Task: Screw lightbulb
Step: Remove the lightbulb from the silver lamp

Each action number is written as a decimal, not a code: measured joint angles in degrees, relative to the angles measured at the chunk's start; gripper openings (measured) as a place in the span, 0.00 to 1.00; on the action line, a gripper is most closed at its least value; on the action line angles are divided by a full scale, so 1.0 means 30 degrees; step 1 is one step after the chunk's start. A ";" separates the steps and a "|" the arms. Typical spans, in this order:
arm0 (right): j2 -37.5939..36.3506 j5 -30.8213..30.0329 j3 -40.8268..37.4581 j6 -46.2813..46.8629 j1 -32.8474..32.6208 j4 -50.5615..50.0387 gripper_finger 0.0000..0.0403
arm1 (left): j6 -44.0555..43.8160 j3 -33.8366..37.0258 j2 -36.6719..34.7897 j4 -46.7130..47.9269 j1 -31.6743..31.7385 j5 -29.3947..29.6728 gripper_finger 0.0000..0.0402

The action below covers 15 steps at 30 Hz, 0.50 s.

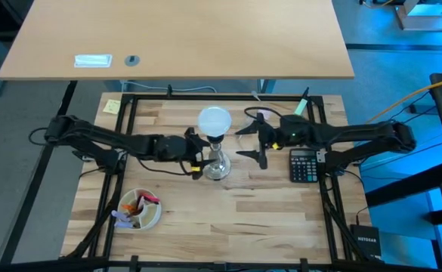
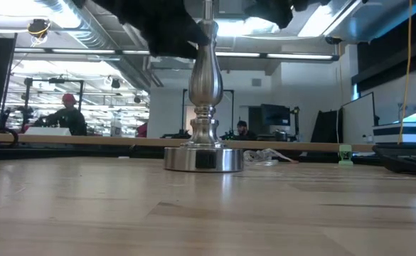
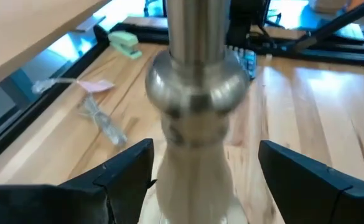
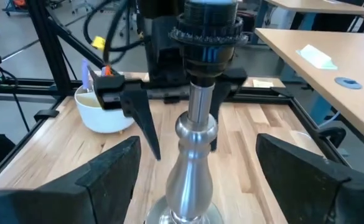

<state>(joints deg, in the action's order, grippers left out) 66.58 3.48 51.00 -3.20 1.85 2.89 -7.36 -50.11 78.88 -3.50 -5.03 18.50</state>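
The silvery flared stand [image 1: 219,168] stands upright on its round base [image 2: 203,158] at the middle of the wooden table. The white frosted lightbulb [image 1: 214,121] sits on top of its black socket [image 4: 210,34]; how far its screw base is in, I cannot tell. My left gripper [image 1: 196,156] is open, level, on the stand's left, with one finger [image 3: 129,171] on either side of the stem [image 3: 197,81] and not touching it. My right gripper [image 1: 255,144] is open and empty just right of the stand, pointing at it [image 4: 194,143].
A black calculator [image 1: 305,165] lies right of the stand under my right arm. A white bowl [image 1: 140,209] with small things sits at the near left. A yellow note [image 1: 112,106] and a green item [image 1: 302,106] lie at the far edge. People show in the room beyond [image 2: 67,114].
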 joint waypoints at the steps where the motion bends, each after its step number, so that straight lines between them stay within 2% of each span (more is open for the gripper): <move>1: -0.0110 0.0001 0.0000 -0.0004 0.0000 -0.0033 0.80 | 0.0098 0.0000 0.0222 -0.0496 0.0099 -0.0128 0.70; 11: -0.0144 0.0030 0.0000 -0.0013 0.0000 -0.0094 0.80 | 0.1805 0.0010 0.1960 -0.4248 0.0994 -0.2542 0.70; 15: -0.0144 0.0030 0.0000 -0.0022 0.0000 0.0076 0.80 | 0.1997 0.1267 0.2243 -0.7188 0.1063 -0.3032 0.70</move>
<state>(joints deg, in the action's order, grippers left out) 66.15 3.57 51.00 -3.27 1.85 3.11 -1.37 -46.31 85.61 -25.07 -1.84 9.41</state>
